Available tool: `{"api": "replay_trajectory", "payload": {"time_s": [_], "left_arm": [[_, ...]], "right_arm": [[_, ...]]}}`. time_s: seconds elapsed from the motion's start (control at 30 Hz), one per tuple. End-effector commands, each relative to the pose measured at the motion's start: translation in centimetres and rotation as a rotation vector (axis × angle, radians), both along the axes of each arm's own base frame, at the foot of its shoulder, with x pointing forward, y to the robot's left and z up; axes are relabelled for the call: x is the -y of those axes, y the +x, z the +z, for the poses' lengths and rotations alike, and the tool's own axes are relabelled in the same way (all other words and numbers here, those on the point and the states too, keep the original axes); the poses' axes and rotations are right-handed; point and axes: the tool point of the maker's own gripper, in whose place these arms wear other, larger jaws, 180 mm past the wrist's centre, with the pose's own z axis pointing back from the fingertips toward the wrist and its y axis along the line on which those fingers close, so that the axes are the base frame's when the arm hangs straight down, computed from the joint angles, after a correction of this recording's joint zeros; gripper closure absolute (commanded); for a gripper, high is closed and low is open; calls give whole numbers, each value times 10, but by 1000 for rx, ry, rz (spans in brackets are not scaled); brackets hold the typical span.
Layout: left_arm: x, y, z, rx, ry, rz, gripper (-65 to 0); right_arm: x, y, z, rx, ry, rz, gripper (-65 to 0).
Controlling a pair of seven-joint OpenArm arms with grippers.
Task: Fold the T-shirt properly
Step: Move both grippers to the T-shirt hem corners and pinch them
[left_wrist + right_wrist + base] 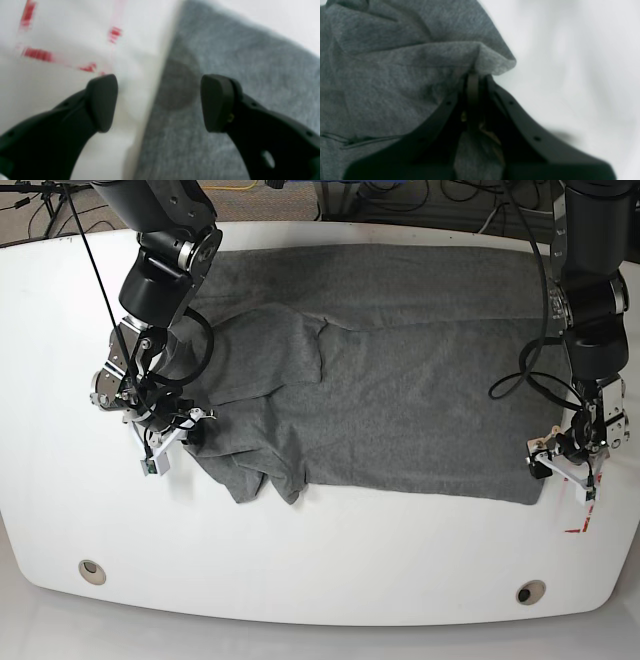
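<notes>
no brand, label or legible writing shows anywhere; the only marks are red tape dashes on the white table, blurred in the left wrist view. the shirt is plain heather grey jersey, unprinted, lying across the middle of the table with its long axis running left to right in the base view. its part under the left arm lies flat with a straight hem; the part under the right arm is bunched and folded over itself. the right gripper has its fingers pressed together, pinching a raised fold of the shirt. the left gripper hangs over the shirt's edge, fingers spread wide, holding nothing.
</notes>
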Motion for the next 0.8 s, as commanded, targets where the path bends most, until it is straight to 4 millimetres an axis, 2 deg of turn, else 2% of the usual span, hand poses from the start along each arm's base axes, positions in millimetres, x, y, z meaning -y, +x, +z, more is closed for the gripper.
{"api": "replay_trajectory", "payload": {"time_s": [0.0,0.23,0.3,0.4,0.5,0.77], "left_arm": [[-4,17,22,58,5,3,-493],[21,22,15,55,-30,-23,-492],[31,24,12,55,-43,-33,-472],[43,25,9,54,-58,-44,-413],[52,28,8,58,-69,-54,-324],[52,29,10,65,-69,-55,-149]], "right_arm": [[6,12,16,45,-11,-6,-3],[6,12,16,46,-11,-7,-3],[6,12,16,46,-11,-7,-3],[6,12,16,46,-11,-7,-3],[6,12,16,46,-11,-7,-3],[7,12,16,47,-13,-8,-3]]}}
